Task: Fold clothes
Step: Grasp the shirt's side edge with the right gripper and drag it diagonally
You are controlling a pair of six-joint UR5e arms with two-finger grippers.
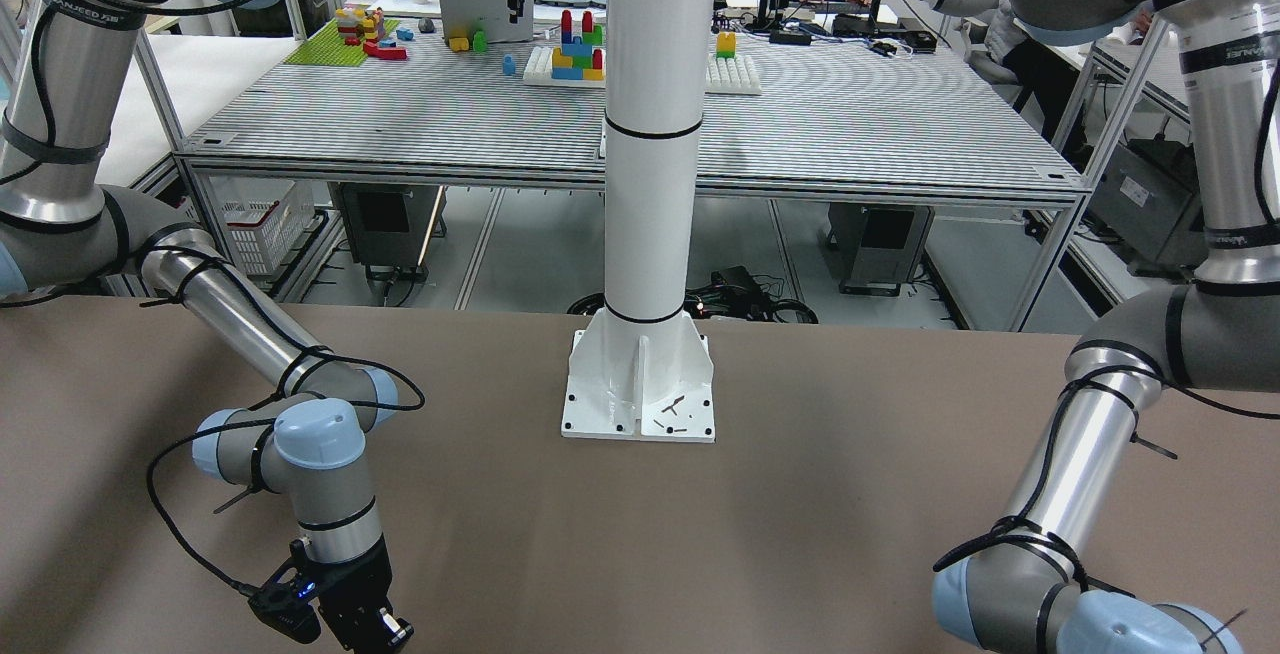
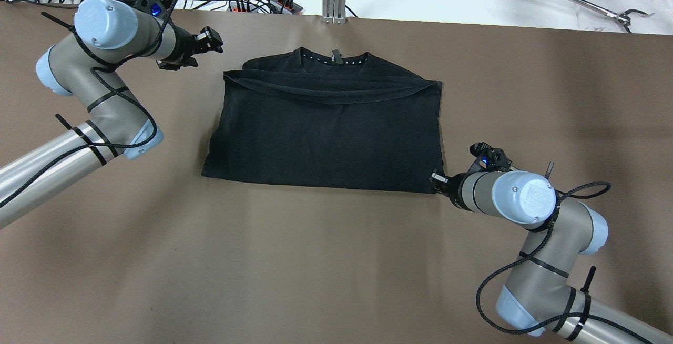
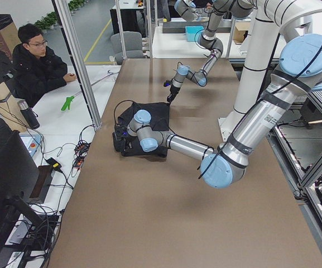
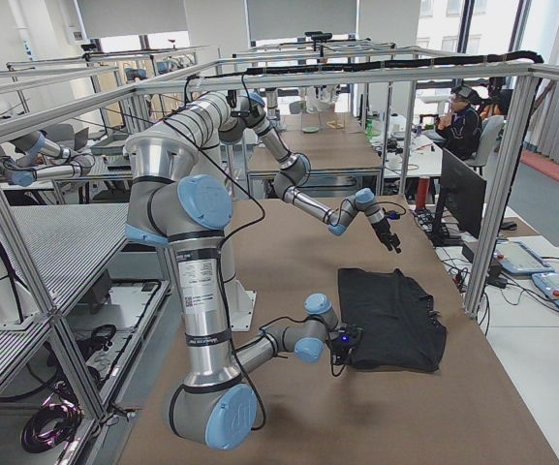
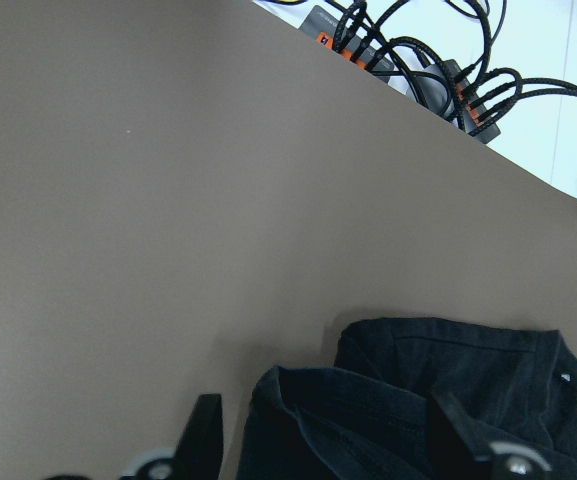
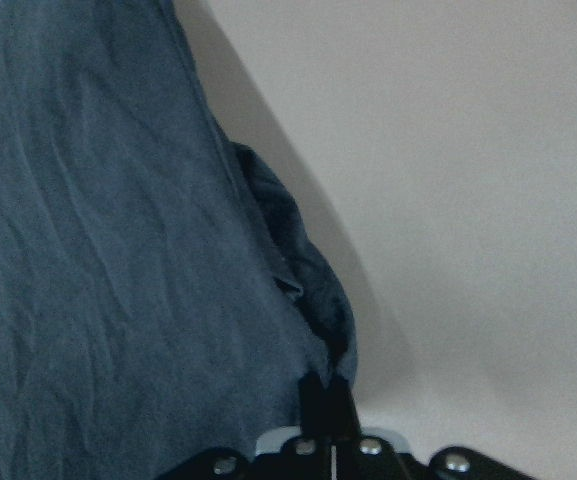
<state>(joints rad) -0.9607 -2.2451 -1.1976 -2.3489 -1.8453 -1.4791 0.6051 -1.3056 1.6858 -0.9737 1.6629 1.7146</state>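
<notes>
The black garment (image 2: 326, 133) lies folded into a rough rectangle in the middle of the brown table, collar at the far edge. It also shows in the side views (image 3: 152, 117) (image 4: 390, 310). My left gripper (image 2: 207, 44) is open and empty, just off the garment's far left corner. In the left wrist view (image 5: 328, 435) its jaws stand wide apart over that corner (image 5: 418, 400). My right gripper (image 2: 436, 178) is shut on the garment's near right corner. In the right wrist view (image 6: 328, 395) it pinches the fabric edge (image 6: 98, 250). The front-facing view does not show the garment.
The white pillar (image 1: 650, 134) stands on its base plate (image 1: 640, 389) at the table's robot side. Power strips and cables (image 2: 252, 2) lie beyond the far edge. A seated operator (image 3: 38, 67) is beside the table. A grabber tool (image 2: 625, 15) lies far right.
</notes>
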